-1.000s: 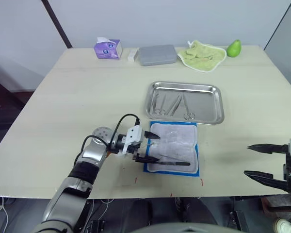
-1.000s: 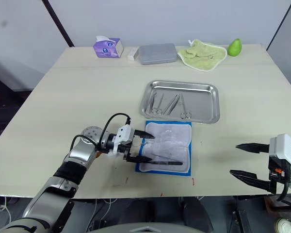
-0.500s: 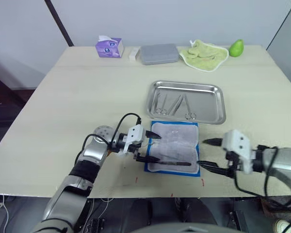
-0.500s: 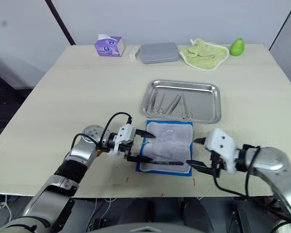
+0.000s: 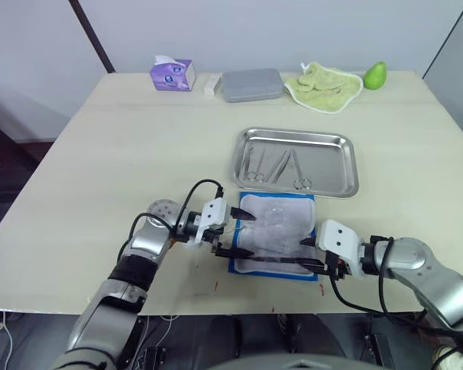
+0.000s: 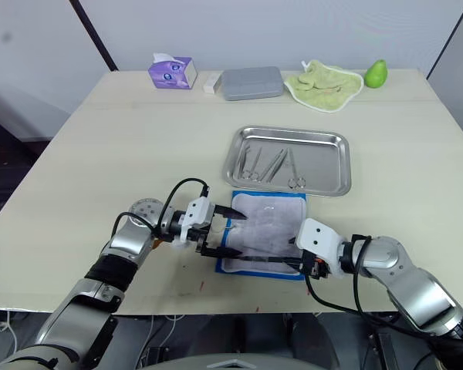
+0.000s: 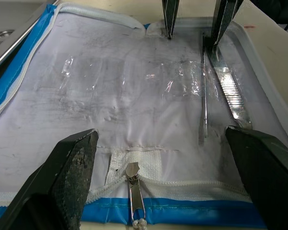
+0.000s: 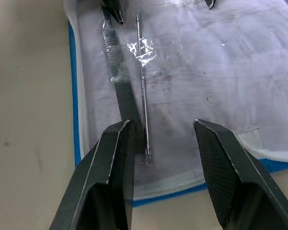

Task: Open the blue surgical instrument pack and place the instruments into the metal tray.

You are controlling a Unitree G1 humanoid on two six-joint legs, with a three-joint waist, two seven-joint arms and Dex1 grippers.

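The blue surgical instrument pack (image 5: pixel 276 235) lies open near the table's front edge, white lining up. Two instruments stay on its near side: a flat steel handle (image 8: pixel 116 72) and a thin probe (image 8: pixel 143 86). My left gripper (image 5: pixel 241 235) stands open at the pack's left edge, by the zipper pull (image 7: pixel 133 175). At the pack's right near corner is my right gripper (image 5: pixel 309 254), partly open, its fingers (image 8: pixel 116 163) on either side of the tools' ends, with the probe's end between them. Just behind the pack, the metal tray (image 5: pixel 293 136) holds several ring-handled instruments (image 5: pixel 274 166).
Along the far edge stand a purple tissue box (image 5: pixel 172 75), a small white block (image 5: pixel 211 86), a grey flat box (image 5: pixel 251 85), a crumpled green cloth (image 5: pixel 322 81) and a green pear (image 5: pixel 373 75). Bare tabletop spreads to the left and right of the tray.
My right arm has swung in from the table's right front edge to the pack's right near corner, gripper closing partway. The left gripper and the pack have stayed put.
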